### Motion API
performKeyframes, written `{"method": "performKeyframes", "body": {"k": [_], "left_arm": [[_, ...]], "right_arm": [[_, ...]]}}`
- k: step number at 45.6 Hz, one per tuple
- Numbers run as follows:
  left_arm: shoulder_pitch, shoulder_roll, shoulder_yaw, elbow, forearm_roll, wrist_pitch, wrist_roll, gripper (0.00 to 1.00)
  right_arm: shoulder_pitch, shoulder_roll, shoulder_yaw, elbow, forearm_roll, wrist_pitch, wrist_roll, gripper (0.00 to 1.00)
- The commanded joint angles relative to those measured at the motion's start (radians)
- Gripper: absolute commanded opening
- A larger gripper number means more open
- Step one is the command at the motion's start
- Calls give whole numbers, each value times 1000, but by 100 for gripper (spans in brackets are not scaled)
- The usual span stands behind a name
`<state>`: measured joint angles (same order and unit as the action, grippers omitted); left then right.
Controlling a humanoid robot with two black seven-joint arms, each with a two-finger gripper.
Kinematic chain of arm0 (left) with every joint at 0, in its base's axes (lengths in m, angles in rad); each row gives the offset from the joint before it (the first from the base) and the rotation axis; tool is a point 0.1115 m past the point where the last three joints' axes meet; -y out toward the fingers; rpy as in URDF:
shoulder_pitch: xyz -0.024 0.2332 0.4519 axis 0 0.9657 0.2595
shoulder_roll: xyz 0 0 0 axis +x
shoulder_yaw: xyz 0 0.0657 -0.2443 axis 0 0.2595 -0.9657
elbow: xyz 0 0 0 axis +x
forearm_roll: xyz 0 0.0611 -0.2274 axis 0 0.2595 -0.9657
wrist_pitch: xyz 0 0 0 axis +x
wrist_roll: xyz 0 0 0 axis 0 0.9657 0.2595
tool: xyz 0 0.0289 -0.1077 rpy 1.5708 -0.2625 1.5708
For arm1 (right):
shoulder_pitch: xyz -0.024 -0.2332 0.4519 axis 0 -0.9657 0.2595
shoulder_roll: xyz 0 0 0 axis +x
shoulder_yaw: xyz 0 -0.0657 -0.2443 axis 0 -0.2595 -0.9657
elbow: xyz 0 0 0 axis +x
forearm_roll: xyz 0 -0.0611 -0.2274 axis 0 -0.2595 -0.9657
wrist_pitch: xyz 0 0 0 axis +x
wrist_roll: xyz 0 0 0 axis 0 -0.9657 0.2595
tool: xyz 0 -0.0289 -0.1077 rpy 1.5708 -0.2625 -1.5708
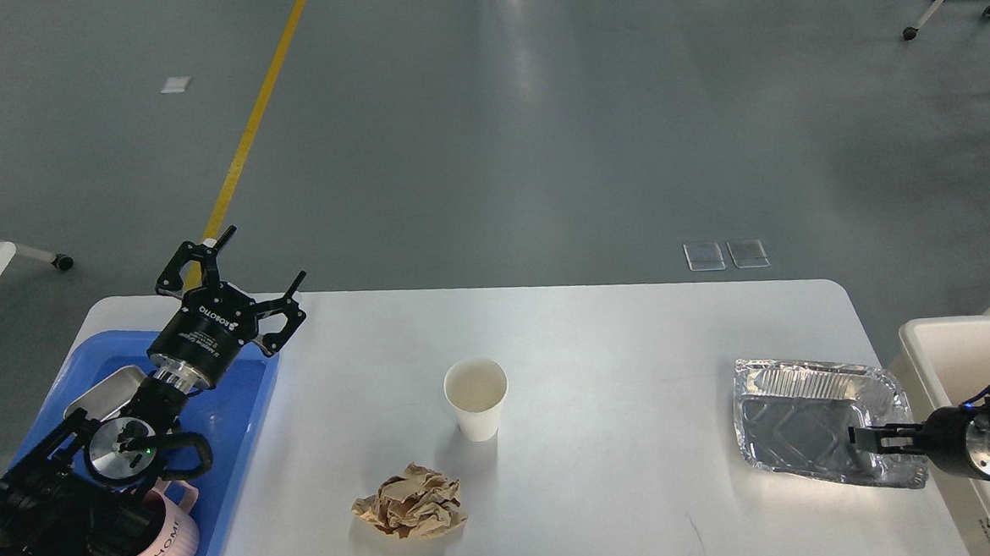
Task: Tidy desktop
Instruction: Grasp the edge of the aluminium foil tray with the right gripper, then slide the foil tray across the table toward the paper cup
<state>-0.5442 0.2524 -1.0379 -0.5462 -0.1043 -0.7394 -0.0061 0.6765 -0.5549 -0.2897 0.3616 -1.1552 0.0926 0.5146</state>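
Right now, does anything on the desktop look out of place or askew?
Yes. A crumpled brown paper wad lies loose near the front edge of the desktop, and the foil tray sits skewed, overhanging the right edge.

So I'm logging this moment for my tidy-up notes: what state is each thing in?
White paper cup: upright, open.
Brown paper wad: crumpled.
Silver foil tray: empty, right gripper at its near corner.
Pink mug: upright in blue plastic tray.
Left gripper: open, empty.
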Motion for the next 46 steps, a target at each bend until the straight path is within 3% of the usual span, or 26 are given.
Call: {"method": "performKeyframes", "body": {"k": [1, 5, 11, 15, 30, 37, 38, 43, 46], "left_arm": [[1, 1, 1, 0, 0, 0, 0, 97], [1, 1, 1, 0, 0, 0, 0, 97], [3, 2, 1, 0, 0, 0, 0, 97], [1, 2, 1, 0, 0, 0, 0, 97], [1, 2, 1, 0, 0, 0, 5, 97], [0, 1, 1, 0, 0, -6, 5, 97], [0, 1, 2, 0, 0, -9, 6, 97], [-11, 1, 2, 0, 0, -3, 6, 97], [-17, -1, 2, 0, 0, 0, 6, 97]], "right_arm": [[0, 1, -25, 0, 2, 1, 7, 15], [0, 0, -25, 0, 2, 2, 13, 12], [0, -3, -31, 0, 2, 2, 24, 0], [0, -5, -58, -3, -1, 1, 50, 0], [1, 7, -69, -53, 12, -5, 67, 0], [12, 0, -74, -41, 12, 13, 117, 0], [20, -5, -74, -26, 11, 36, 166, 0], [44, -23, -75, -1, 12, 47, 246, 0], [60, -23, -75, 14, 12, 48, 271, 0]]}}
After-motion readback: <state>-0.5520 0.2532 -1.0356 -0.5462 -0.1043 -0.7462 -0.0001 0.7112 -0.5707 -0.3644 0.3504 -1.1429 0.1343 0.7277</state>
